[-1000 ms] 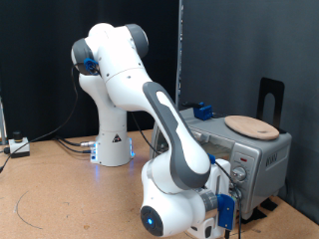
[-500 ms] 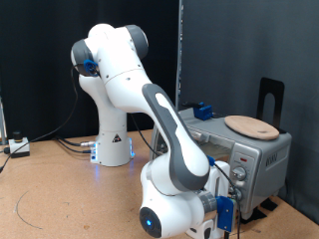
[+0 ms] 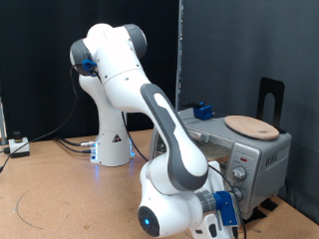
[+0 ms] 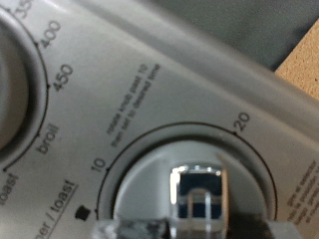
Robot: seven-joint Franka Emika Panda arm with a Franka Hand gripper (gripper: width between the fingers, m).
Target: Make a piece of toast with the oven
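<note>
At the oven (image 3: 244,149)'s knob panel my gripper (image 3: 227,204) had dipped slightly lower than before, pressed close to the timer knob (image 4: 194,189); its opening I couldn't tell. No toast showed.

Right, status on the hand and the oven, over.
Hand low at oven front, at its knob panel. Timer knob fills wrist view. Toast not visible. Wooden board on top.

black curtain backdrop (image 3: 40,60) behind a brown tabletop (image 3: 60,189)

A brown wooden tabletop (image 3: 60,194) carries the oven (image 3: 249,151) and the robot's white base (image 3: 113,149).
</note>
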